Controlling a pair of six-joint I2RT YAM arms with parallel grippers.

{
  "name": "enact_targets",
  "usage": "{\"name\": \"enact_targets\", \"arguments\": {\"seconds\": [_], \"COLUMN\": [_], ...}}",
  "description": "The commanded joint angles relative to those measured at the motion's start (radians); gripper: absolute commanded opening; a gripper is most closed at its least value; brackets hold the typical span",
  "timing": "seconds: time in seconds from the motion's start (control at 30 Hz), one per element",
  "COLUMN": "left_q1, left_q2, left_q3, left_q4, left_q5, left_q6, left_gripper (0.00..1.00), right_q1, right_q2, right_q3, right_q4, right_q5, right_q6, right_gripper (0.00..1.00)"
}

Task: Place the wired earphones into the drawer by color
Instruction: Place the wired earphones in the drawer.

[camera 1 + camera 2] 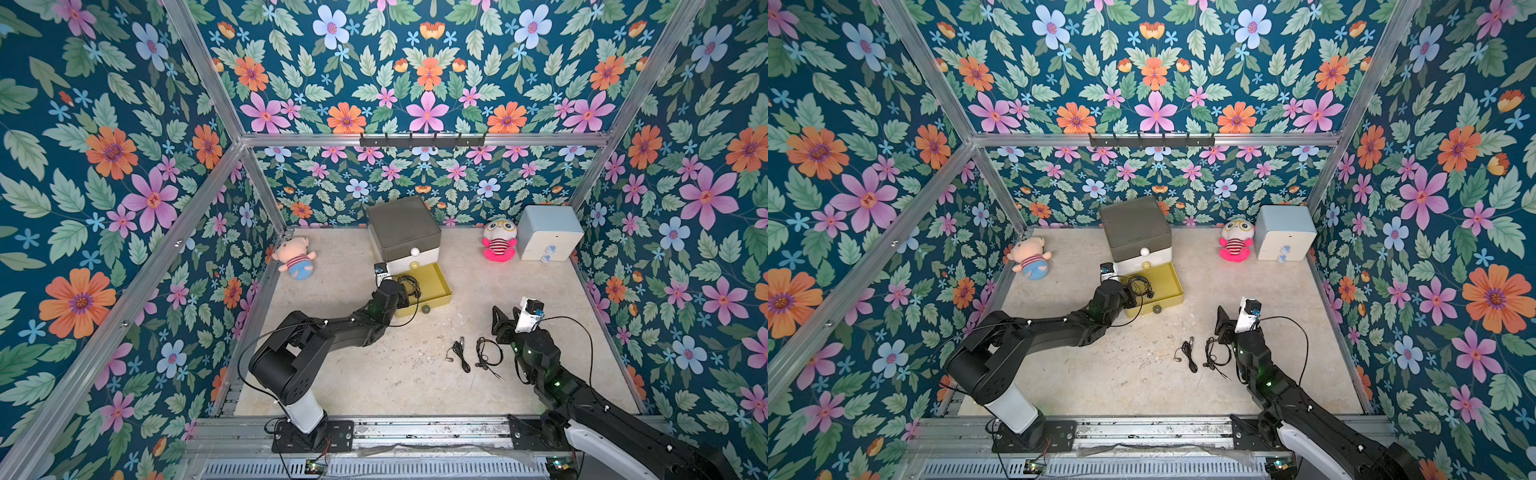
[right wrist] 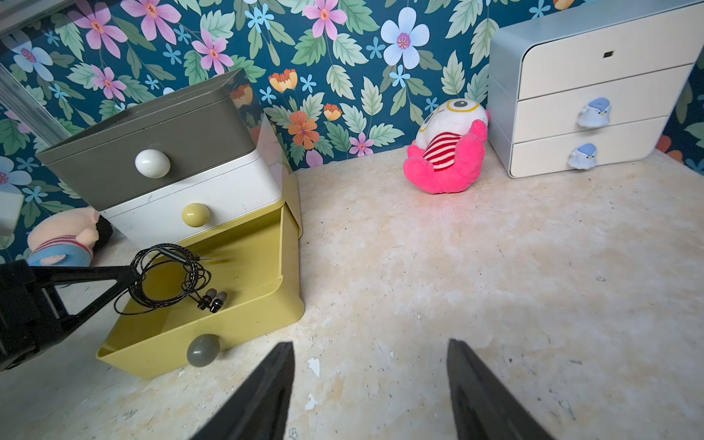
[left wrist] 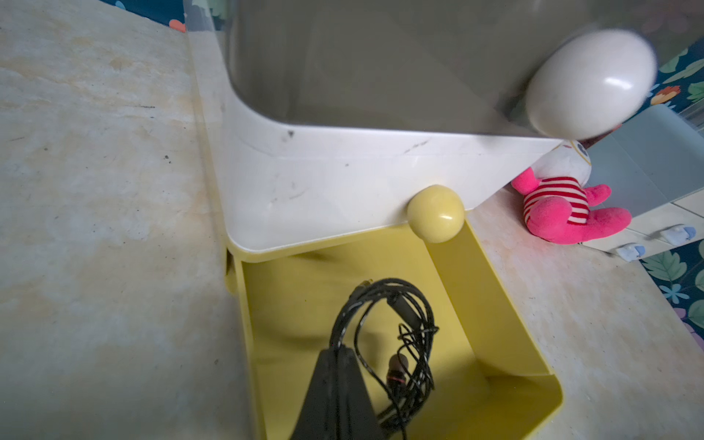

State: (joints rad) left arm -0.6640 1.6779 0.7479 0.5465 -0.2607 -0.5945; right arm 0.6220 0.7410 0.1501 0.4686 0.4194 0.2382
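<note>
Left claw (image 2: pixel 131 273), pinched on a black earphone coil (image 2: pixel 167 278), hung over the open yellow drawer (image 2: pixel 263 316); placing step, release seemed due next. Right claw (image 2: pixel 369 343) stood spread, empty.

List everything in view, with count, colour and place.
chest: 1, grey, white and yellow tiers, back centre
yellow drawer: 1, pulled open
held earphones: 1, black, over the yellow drawer
loose earphones: 2, black, on the table by the right arm
pig plush: 1, peach, left of the chest
pink plush: 1, pink and white, between the chests
blue chest: 1, pale blue and white, back corner
hook rail: 1, black, back frame
table: 1, beige
left gripper: shut on the held earphones
right gripper: open, empty
</note>
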Motion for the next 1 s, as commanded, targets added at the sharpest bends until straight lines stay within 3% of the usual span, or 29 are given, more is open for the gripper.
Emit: {"name": "enact_targets", "arguments": {"seconds": [0.0, 0.17, 0.47, 0.7, 0.97], "left_q1": [0.004, 0.004, 0.006, 0.007, 0.005], "left_q2": [-0.003, -0.038, -0.195, -0.405, -0.643], "left_q3": [0.003, -0.011, -0.087, -0.177, -0.248], "left_q4": [0.03, 0.023, -0.023, -0.151, -0.298], "left_q5": [0.016, 0.026, 0.019, -0.019, -0.013], "left_q6": [-0.002, 0.002, 0.012, 0.072, 0.256], "left_gripper": [0.06, 0.34, 0.59, 0.99, 0.99], "right_q1": [0.001, 0.001, 0.0, -0.001, 0.0], "right_q2": [0.001, 0.007, 0.009, 0.015, 0.006], "right_q3": [-0.003, -0.003, 0.0, 0.031, 0.074], "right_q4": [0.034, 0.041, 0.035, -0.022, -0.23], "right_q5": [0.016, 0.015, 0.006, -0.034, -0.122], "right_q6": [-0.005, -0.005, -0.007, 0.023, 0.184], "right_gripper": [0.68, 0.68, 0.68, 0.69, 0.69]}}
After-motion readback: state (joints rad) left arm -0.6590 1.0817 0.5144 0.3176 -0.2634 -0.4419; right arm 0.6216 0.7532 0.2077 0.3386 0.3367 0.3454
